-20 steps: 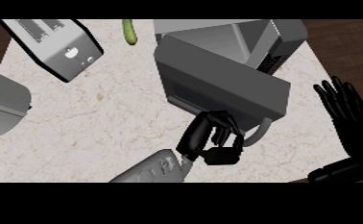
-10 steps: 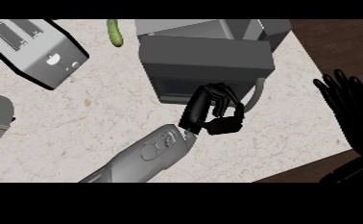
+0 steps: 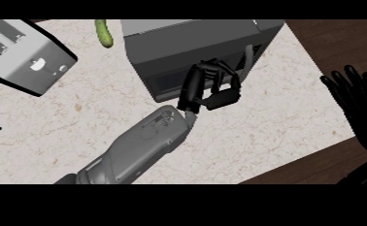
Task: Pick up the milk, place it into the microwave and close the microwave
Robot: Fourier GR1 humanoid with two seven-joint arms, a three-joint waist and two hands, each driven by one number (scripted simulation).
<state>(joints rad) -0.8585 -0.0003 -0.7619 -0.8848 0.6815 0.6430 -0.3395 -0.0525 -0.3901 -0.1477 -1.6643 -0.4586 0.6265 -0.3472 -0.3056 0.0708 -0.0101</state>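
The left hand [image 3: 212, 87], fingers curled and holding nothing visible, presses the microwave [image 3: 193, 50] door at frame centre, apparently shutting it. The right hand [image 3: 350, 96] rests spread at the right edge.

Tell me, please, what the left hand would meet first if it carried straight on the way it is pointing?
Most likely the microwave. The left hand points up the view with curled fingers already at its dark front; whether they touch it is unclear from this steep angle.

Microwave [image 3: 188, 45] matt grey, likely metal; counter [image 3: 86, 108] speckled stone; toaster [image 3: 32, 57] brushed metal.
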